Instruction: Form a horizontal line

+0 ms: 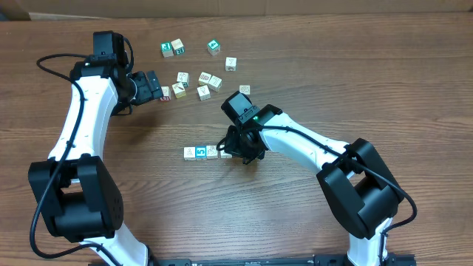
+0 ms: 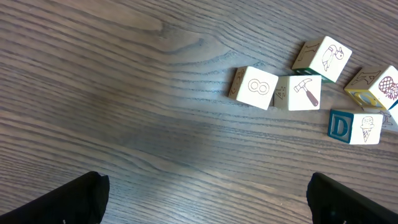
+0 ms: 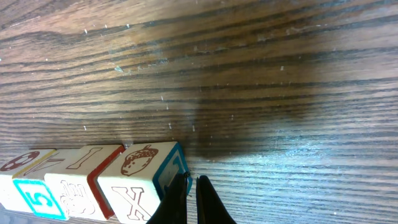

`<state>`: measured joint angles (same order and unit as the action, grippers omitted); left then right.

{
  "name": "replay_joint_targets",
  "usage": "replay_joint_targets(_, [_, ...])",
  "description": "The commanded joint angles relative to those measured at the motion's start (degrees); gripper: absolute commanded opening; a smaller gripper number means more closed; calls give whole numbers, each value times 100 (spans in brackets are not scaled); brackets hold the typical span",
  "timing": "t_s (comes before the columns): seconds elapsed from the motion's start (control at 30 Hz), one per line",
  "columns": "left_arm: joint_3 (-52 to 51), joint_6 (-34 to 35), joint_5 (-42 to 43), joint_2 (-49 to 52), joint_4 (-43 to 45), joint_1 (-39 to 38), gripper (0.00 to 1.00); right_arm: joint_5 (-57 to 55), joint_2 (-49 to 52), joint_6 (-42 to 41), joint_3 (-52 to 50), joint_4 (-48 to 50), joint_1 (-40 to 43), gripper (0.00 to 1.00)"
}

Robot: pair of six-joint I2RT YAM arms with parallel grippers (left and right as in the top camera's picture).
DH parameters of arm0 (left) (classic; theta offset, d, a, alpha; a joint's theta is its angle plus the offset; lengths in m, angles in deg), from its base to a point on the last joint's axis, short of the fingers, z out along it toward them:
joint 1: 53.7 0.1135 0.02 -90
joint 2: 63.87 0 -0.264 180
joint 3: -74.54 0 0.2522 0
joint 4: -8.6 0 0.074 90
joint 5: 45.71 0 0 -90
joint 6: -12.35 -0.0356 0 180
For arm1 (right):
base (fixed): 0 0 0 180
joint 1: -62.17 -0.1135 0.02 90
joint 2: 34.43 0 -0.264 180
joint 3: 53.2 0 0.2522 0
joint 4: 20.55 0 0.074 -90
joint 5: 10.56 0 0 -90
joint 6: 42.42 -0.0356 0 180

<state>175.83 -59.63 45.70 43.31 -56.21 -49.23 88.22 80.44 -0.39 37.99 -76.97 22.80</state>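
**Overhead:** A row of blocks lies left to right near the middle of the wooden table, with a blue block marked 5 second from its left end. The right claw sits at the row's right end and hides most of the last block. The left claw hangs well apart from the row, at the left edge of a scatter of loose blocks farther up the table.

**Left wrist:** The left claw stands wide apart and holds nothing, its fingers in the bottom corners over bare wood. Ahead to the right, a block marked 8 touches a hammer block. A bird block lies just beyond them.

**Right wrist:** The right claw is pressed together and empty, its tips against the blue-edged side of the acorn block that ends the row. The row's blocks sit close together and run off to the left, the 5 block at the lower left edge.
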Motion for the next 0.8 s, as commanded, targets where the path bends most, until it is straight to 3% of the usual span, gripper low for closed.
replay_joint_targets(0.0, [52, -2, -37, 39, 13, -79, 100, 13, 2, -31, -22, 20, -4, 4])
replay_joint_targets(0.77, [52, -2, -35, 39, 13, -79, 100, -570, 2, 153, -22, -74, -4, 4])
